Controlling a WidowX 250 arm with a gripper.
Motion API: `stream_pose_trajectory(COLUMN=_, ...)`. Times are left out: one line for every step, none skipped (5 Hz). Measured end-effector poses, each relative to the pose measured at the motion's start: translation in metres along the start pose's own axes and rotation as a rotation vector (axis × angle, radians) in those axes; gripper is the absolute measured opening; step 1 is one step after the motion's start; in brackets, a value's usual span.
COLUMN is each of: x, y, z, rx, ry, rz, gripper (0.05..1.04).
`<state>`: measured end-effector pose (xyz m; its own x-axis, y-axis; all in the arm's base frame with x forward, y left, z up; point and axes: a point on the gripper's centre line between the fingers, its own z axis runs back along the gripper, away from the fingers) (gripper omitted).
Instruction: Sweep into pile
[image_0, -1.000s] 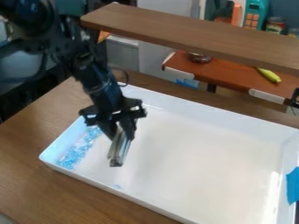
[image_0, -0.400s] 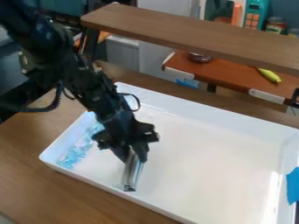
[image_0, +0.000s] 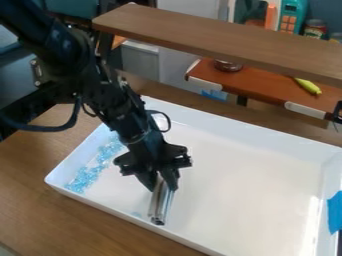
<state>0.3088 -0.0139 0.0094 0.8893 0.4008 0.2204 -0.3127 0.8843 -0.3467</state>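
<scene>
Pinching: our black two-finger gripper, on a long silvery tool
White rectangular tray: we've moved the tool towards its near wall
Small light-blue pieces: inside, at left

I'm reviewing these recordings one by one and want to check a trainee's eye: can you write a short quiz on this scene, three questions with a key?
1. What does the gripper hold? (a) a wooden spoon (b) a silvery tool (c) a sponge
2. True or false: most of the blue bits lie near the pictured left end of the white tray.
3. Fill in: the tape at the tray's pictured right end is ____ in colour.

Key: 1 b; 2 true; 3 blue
</scene>
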Motion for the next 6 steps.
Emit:
stream_pose_trajectory(x=0.001, y=0.009, z=-0.011, rx=0.038, ry=-0.011, rz=-0.014, gripper=0.374)
stream_pose_trajectory(x=0.002, y=0.017, z=-0.019, rx=0.074, ry=-0.027, rz=-0.04, gripper=0.374)
stream_pose_trajectory(x=0.003, y=0.021, z=-0.021, rx=0.092, ry=-0.041, rz=-0.058, gripper=0.374)
stream_pose_trajectory(x=0.005, y=0.035, z=-0.018, rx=0.115, ry=-0.043, rz=-0.071, gripper=0.374)
stream_pose_trajectory(x=0.014, y=0.062, z=-0.009, rx=0.193, ry=-0.024, rz=-0.105, gripper=0.374)
stream_pose_trajectory(x=0.026, y=0.087, z=0.002, rx=0.254, ry=-0.02, rz=-0.142, gripper=0.374)
